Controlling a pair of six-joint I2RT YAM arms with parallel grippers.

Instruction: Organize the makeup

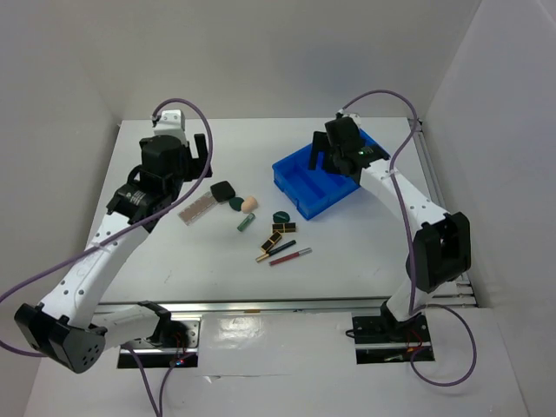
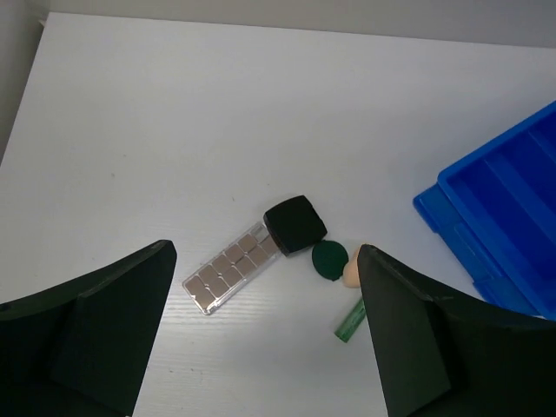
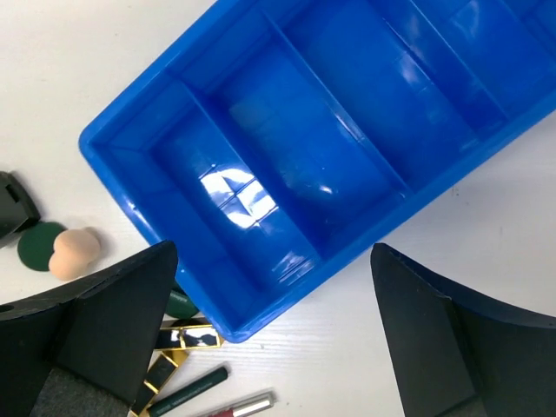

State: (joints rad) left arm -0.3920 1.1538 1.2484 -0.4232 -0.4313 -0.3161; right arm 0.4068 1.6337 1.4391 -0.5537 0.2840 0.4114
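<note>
The makeup lies loose on the white table between the arms: a black square compact (image 1: 224, 191), a pinkish glitter strip (image 1: 199, 208), a green sponge (image 1: 235, 203), a beige sponge (image 1: 250, 204), a green tube (image 1: 247, 222), a green round jar (image 1: 281, 216), gold-black lipsticks (image 1: 283, 228) and thin pencils (image 1: 290, 256). My left gripper (image 1: 193, 146) is open and empty, high above the compact (image 2: 295, 224) and strip (image 2: 233, 268). My right gripper (image 1: 326, 155) is open and empty, hovering over the blue tray, with the lipsticks (image 3: 187, 334) at its lower left.
The blue divided tray (image 1: 300, 206) sits at the back right, set at an angle, and its compartments hold nothing. White walls close in the table on the left, back and right. A metal rail runs along the near edge.
</note>
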